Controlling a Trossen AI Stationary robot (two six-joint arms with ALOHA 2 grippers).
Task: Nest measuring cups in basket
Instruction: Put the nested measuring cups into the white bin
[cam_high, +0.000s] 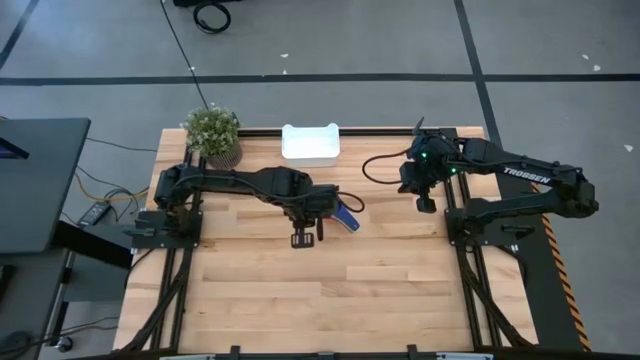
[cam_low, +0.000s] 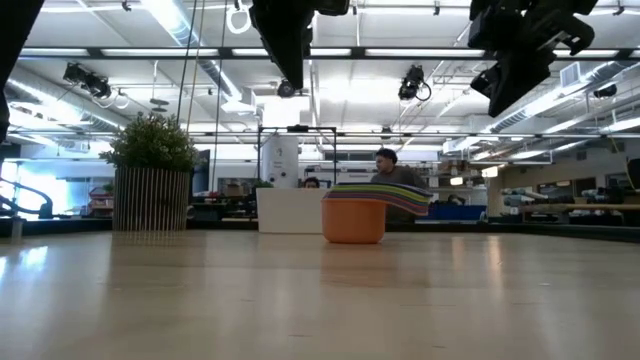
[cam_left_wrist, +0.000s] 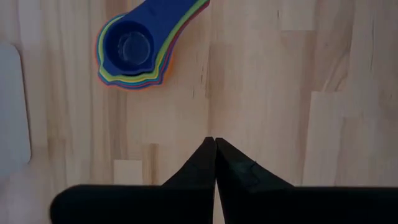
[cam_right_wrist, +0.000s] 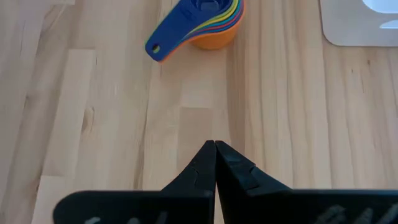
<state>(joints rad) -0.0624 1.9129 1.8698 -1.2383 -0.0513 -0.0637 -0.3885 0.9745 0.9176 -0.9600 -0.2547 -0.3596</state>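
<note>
On the table: the measuring cups (cam_high: 346, 218) sit as one nested stack on the bare wood, near the middle and a touch toward the far side, and not in the basket.
Stack: a blue cup (cam_left_wrist: 129, 45) on top, bands of yellow, green and red showing at the rims under it, and an orange bowl (cam_low: 353, 221) at the bottom; the handles fan out together to one side.
Basket: the white basket (cam_high: 311, 143) stands at the far edge of the table, apart from the stack, with open wood between them; from the low camera it shows just behind and beside the cups.
Left gripper: the left gripper (cam_high: 302, 239) hangs above the table just beside the stack; fingers (cam_left_wrist: 199, 163) pressed together tip to tip, nothing held.
Right gripper: the right gripper (cam_high: 426, 204) hovers over the right side of the table, well apart from the cups; its fingers (cam_right_wrist: 231, 163) are also closed against each other and carry nothing.
Plant: a potted plant (cam_high: 213, 133) stands at the far left, just left of the basket.
Background: a person (cam_low: 388, 170) shows in the room beyond the table, behind the stack in the low camera.
</note>
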